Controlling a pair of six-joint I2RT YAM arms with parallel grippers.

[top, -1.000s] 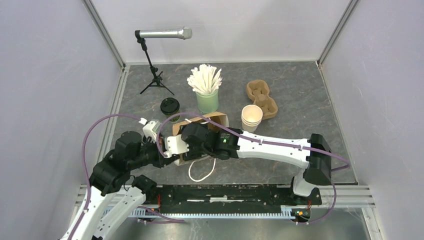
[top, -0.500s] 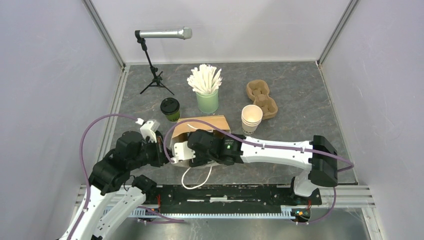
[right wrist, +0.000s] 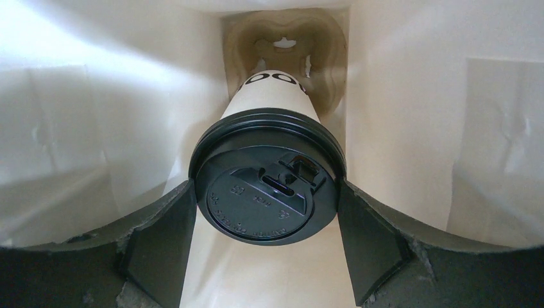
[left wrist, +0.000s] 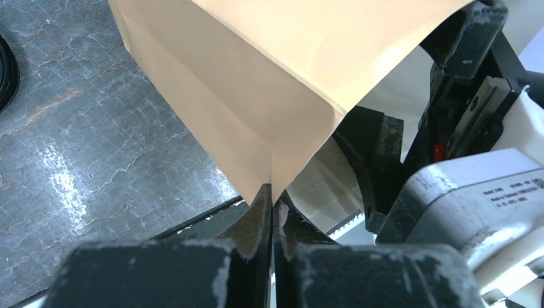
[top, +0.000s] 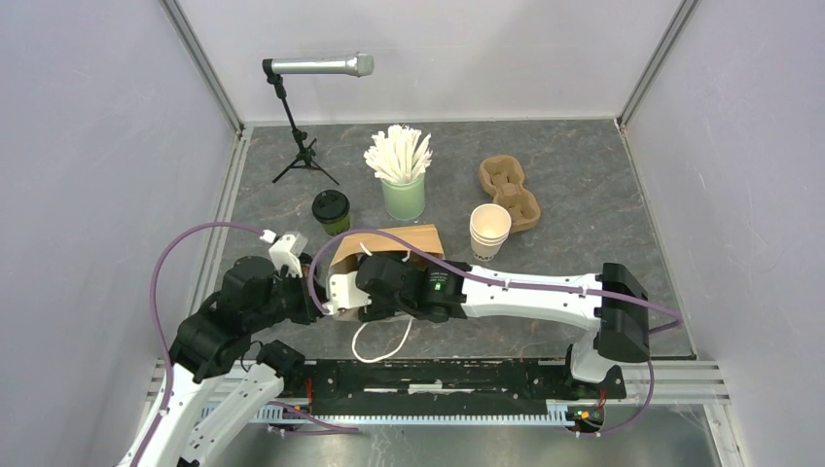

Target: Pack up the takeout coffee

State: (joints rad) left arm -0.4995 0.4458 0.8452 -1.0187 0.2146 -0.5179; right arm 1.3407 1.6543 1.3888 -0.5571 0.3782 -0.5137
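Low in the overhead view, the left tool is pinched together on the edge of the bag. Just right of it, the right tool reaches inside the bag. Its fingers are clamped either side of the white cup at the black lid. The cup's base points toward a pulp tray at the bag's far end. Beyond the bag, up and left, the green cup stands lidded on the surface.
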